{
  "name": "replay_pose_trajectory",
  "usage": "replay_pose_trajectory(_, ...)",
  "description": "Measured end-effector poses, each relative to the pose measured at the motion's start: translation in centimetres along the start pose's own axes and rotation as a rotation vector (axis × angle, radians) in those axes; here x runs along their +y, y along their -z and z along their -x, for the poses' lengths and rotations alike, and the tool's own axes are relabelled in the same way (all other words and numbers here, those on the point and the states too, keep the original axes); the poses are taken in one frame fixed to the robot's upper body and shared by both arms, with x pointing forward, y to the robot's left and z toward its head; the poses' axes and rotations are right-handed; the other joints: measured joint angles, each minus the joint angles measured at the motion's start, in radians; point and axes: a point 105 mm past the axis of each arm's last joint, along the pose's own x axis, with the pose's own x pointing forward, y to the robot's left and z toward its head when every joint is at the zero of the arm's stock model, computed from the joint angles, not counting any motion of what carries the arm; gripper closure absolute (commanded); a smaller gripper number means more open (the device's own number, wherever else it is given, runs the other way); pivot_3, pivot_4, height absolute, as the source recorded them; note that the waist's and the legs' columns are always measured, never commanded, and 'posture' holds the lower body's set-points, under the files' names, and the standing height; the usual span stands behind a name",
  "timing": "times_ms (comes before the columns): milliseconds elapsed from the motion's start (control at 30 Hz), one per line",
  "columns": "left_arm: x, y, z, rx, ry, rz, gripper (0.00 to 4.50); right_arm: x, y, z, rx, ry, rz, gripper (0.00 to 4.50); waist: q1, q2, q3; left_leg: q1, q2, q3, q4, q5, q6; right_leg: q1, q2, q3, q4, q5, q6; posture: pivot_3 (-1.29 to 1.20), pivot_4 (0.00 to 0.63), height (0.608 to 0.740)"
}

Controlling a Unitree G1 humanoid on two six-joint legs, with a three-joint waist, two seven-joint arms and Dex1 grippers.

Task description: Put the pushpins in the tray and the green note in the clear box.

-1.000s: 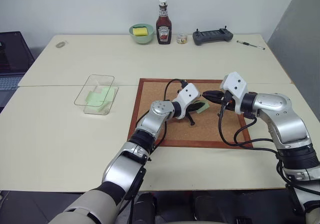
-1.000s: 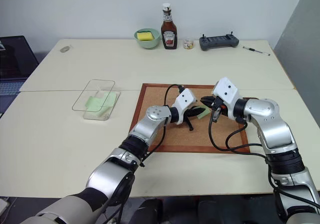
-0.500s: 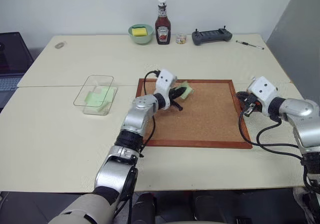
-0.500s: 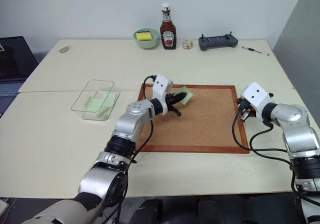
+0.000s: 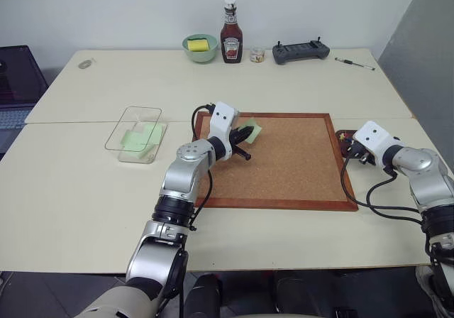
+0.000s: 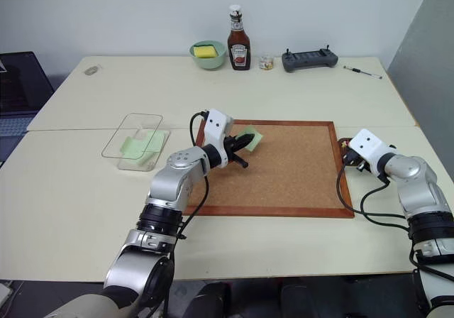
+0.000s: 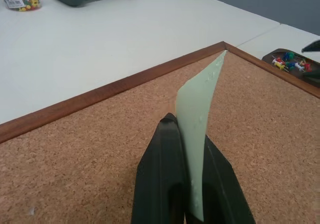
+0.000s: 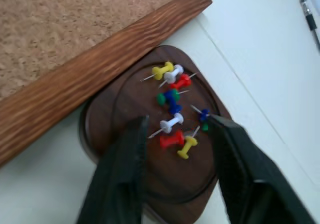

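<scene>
Left pincer clamped tight on the green note, holding it edge-up above the far-left part of the corkboard. Clear box sits well apart on the desk to the robot's left, pale green sheets inside. Right pincer hovers over the tray, fingers spread, nothing between them. Pushpins lie loose in the tray, which sits just beside the corkboard's right edge.
</scene>
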Motion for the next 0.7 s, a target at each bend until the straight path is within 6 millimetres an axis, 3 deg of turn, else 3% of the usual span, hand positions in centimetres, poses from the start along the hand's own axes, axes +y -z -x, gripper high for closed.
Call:
replay_pose_trajectory(233, 0.0, -0.1, 0.0, -0.008, -0.001, 0.011, 4.50, -0.5, -0.4, 0.2, -0.021, 0.019, -0.011, 0.20, 0.000, 0.000, 0.000, 0.000, 0.000, 0.000, 0.000, 0.000, 0.000, 0.000, 0.000, 0.000, 0.000, 0.000, 0.000, 0.00, 0.150, 0.740)
replay_pose_trajectory(333, 0.1, -0.2, 0.0, -0.011, -0.012, 0.013, 4.50, -0.7, -1.0, 0.6, -0.050, 0.016, -0.042, 0.05, 0.000, 0.000, 0.000, 0.000, 0.000, 0.000, 0.000, 0.000, 0.000, 0.000, 0.000, 0.000, 0.000, 0.000, 0.000, 0.00, 0.150, 0.740)
replay_pose_trajectory(567, 3.0, -4.7, 3.2, -0.110, -0.131, -0.055, 4.50, 0.3, -8.4, 3.1, -0.330, -0.146, -0.103, 0.05, -0.006, 0.000, 0.000, 0.000, 0.001, -0.001, 0.000, 0.000, 0.001, 0.000, 0.001, 0.000, 0.000, 0.000, 0.000, 0.00, 0.150, 0.740)
replay_pose_trajectory(700, 6.1, -4.9, 6.8, -0.063, -0.267, -0.141, 4.50, 2.7, -13.6, 3.7, -0.516, -0.288, -0.159, 0.05, -0.011, 0.000, 0.000, 0.001, 0.001, -0.002, -0.001, -0.001, 0.001, 0.000, 0.001, 0.000, 0.000, 0.000, 0.000, 0.00, 0.150, 0.740)
